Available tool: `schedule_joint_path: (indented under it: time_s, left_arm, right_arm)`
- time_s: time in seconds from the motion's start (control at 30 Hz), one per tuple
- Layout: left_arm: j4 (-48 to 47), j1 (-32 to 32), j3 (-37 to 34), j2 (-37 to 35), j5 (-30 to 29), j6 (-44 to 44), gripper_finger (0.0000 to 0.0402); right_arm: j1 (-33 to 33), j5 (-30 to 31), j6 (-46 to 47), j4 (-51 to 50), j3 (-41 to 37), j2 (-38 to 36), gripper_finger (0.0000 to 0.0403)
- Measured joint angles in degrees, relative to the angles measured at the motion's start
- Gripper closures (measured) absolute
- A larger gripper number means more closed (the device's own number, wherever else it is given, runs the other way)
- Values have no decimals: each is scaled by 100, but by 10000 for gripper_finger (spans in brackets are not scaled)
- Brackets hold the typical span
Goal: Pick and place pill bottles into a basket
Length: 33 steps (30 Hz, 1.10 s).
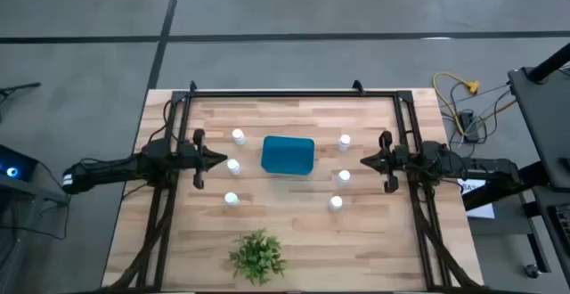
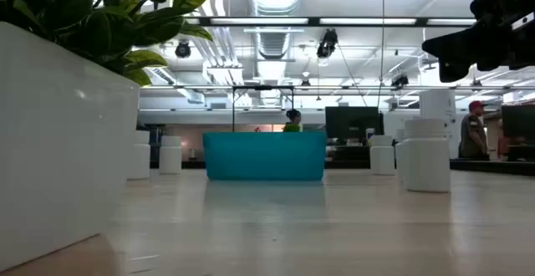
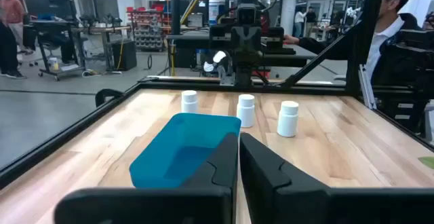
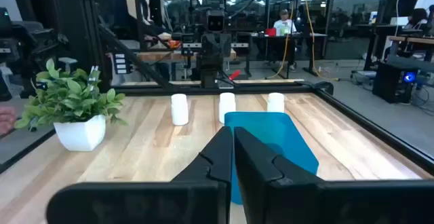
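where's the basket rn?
High view: the basket sits mid-table, between three pill bottles on the left arm's side and three on the right arm's, with the plant at the near edge.

A pale wood table (image 1: 294,232) stands on a grey floor (image 1: 80,71) crossed by dark seam lines. At about 2 o'clock from the table, yellow cables (image 1: 459,93) lie tangled on the floor. At 6 o'clock on the tabletop sits a green plant (image 1: 258,257) in a white pot (image 2: 58,134). Behind is an open workshop: ceiling ducts (image 2: 276,38), strip lights (image 2: 393,21), monitors (image 2: 351,124), desks (image 3: 57,41), and people standing (image 2: 473,134).
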Motion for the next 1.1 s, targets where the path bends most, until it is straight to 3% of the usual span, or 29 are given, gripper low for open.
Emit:
schedule_joint_path:
  time_s: [0.9,1.1]
  left_arm:
    - [0,-1,0,0,0,-1,402]
    - [3,0,0,2,-2,-1,402]
  right_arm:
    - [0,0,0,1,-1,0,394]
    - [0,-2,445,32,-1,0,394]
